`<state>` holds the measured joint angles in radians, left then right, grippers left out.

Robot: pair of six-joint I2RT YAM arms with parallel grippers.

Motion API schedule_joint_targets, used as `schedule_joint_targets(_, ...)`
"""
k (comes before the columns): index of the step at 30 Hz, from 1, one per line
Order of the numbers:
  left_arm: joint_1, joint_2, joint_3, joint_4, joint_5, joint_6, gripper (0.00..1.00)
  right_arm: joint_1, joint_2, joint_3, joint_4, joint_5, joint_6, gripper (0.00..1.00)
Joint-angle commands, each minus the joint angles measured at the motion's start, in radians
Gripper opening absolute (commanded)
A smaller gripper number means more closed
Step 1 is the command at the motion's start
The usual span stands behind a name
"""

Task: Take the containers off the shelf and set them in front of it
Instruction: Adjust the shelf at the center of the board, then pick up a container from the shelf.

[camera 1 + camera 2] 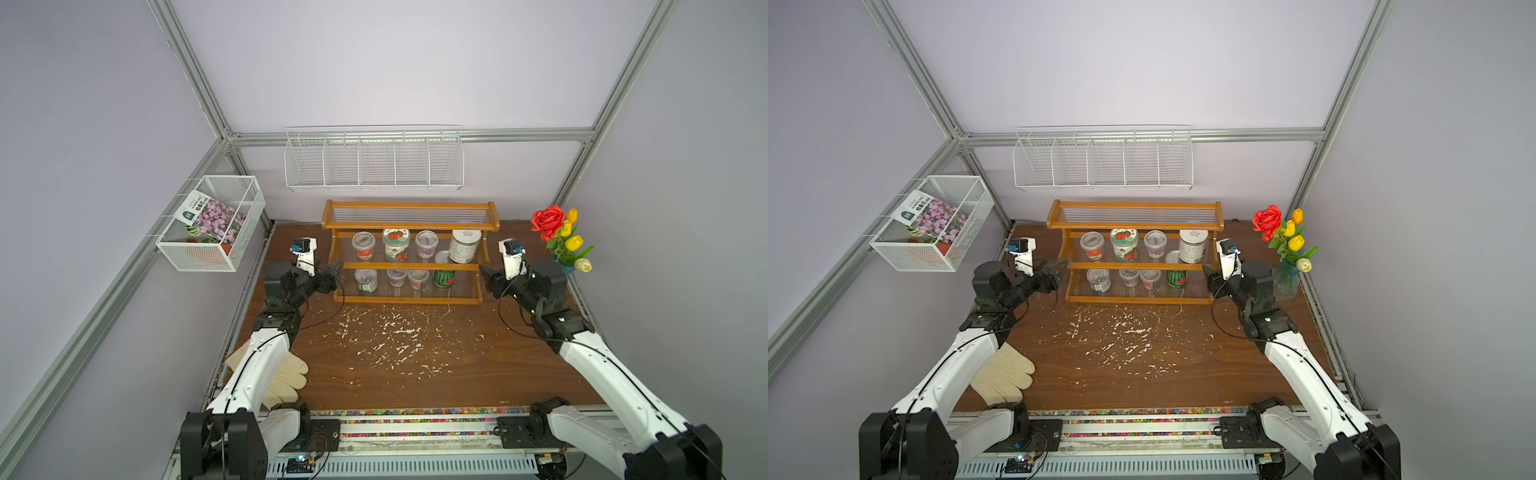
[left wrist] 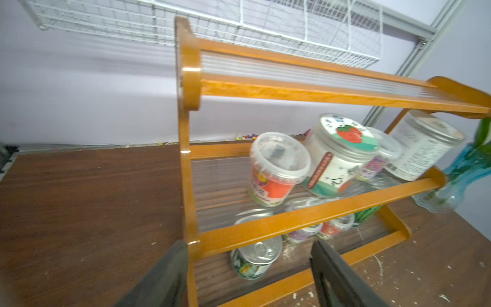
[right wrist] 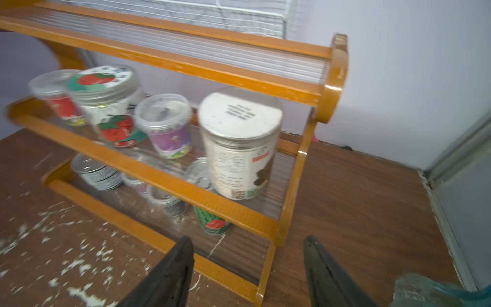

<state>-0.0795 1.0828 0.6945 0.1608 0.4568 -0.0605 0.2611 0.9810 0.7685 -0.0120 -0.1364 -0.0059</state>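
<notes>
1. Containers (image 1: 395,244): all eight stand upright on the shelf (image 1: 410,226), which sits at the back of the tabletop (image 1: 457,365).
2. Middle tier of the shelf, from the left arm's end to the right arm's: upper red-label cup (image 1: 363,245), strawberry jar (image 1: 395,249), upper purple-label cup (image 1: 427,244), white-lidded tin (image 1: 464,246).
3. Bottom tier of the shelf, in the same order: pull-tab can (image 1: 366,280), lower purple-label cup (image 1: 396,277), lower red-label cup (image 1: 417,278), watermelon can (image 1: 444,277).
4. Left pincer (image 1: 336,269): just beside the shelf's left end, at about the height of the middle tier's front rail. It is released, its fingers (image 2: 170,273) spread with nothing gripped. Whether the tips touch the shelf's side post cannot be told.
5. Right pincer (image 1: 485,272): just beside the shelf's right end, pointing toward it. It is also released, its fingers (image 3: 172,273) wide apart and holding nothing.
6. White flecks (image 1: 390,332) lie scattered on the tabletop in front of the shelf.
7. A flower vase (image 1: 565,268) stands near the shelf's right end, and a pale glove (image 1: 286,374) lies well in front of its left end.
8. A wire basket (image 1: 374,160) hangs on the wall above the shelf.
</notes>
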Motion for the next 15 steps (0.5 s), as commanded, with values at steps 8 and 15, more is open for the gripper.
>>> schedule_joint_targets(8, -0.141, 0.052, 0.022, 0.017, -0.059, 0.055, 0.96, 0.074, -0.091, 0.044, -0.106, -0.259, 0.034, 0.98)
schedule_joint_targets(15, -0.146, 0.219, 0.087, 0.184, -0.093, 0.032, 1.00, 0.152, -0.046, 0.071, -0.081, -0.210, 0.036, 0.98)
